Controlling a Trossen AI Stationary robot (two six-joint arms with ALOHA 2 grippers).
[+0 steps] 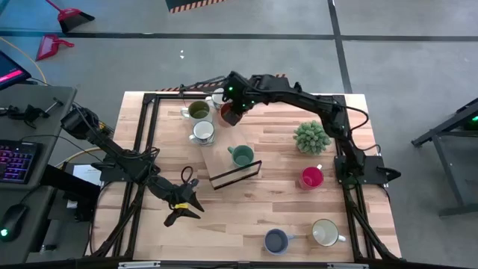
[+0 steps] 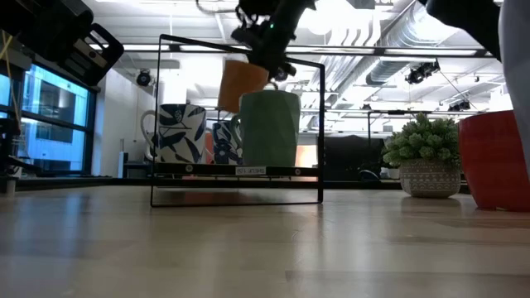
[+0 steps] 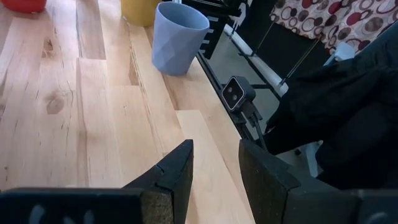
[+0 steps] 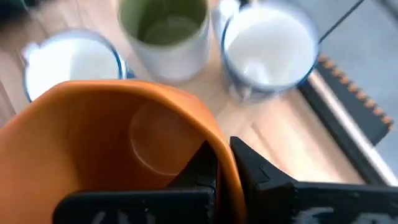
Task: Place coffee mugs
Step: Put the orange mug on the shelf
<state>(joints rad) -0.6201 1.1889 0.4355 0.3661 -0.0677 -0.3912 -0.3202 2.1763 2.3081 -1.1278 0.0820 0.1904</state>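
Observation:
My right gripper reaches over the table's far left part and is shut on an orange mug, held in the air beside three standing mugs: an olive green one, a white one and another white one. A teal mug stands by a black wire frame. Red, blue and cream mugs stand on the right and near side. My left gripper waits open over the near left, touching nothing. My right gripper holds the orange mug by its rim wall, one finger inside the mug and one finger outside. The fingers come from above, pointing down. The mug hangs below them, roughly upright and lifted clear of the table.
A spiky green potted plant stands right of centre, under the right arm's reach. The wire frame stands upright mid-table. Black rails run along the table's edges. Bare wood lies around the left gripper.

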